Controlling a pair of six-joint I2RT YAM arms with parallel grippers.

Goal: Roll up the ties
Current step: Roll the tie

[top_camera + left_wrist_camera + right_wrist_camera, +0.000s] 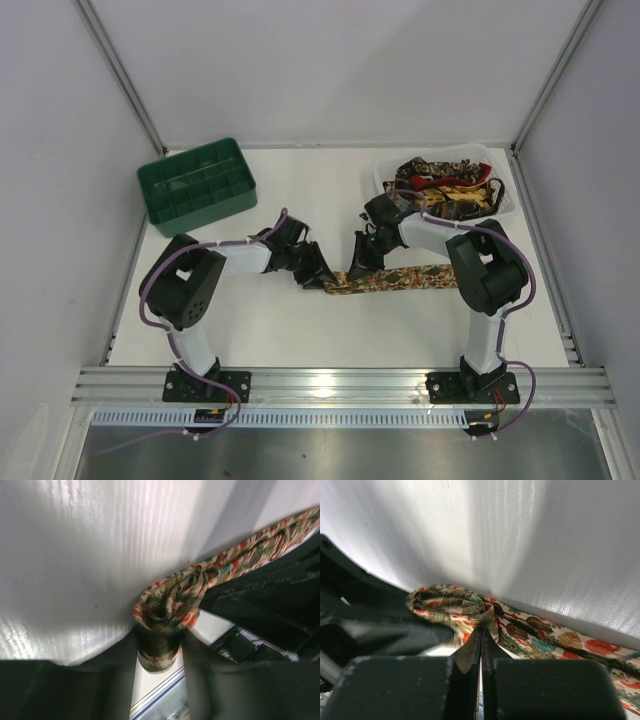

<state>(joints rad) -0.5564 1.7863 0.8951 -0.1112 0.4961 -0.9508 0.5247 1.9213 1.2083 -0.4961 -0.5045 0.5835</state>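
Tie (pixel 400 278), printed fabric, likely light, limp and quick to unroll, lies on the table (pixel 300 325), left end coiled; left gripper (pixel 160 647) clasps the coil (pixel 167 611) by its sides, right gripper (pixel 481 637) pinches shut on a fold beside it; best held across the coil.

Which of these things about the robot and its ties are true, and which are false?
1. The green crate is full of ties. False: its compartments look empty, and the spare ties are piled in the white tray.
2. One tie lies stretched out on the table between the two arms. True.
3. The left gripper has the rolled-up end of that tie between its fingers. True.
4. The right gripper is wide open and touches nothing. False: it is shut and pinches the tie's fabric next to the roll.
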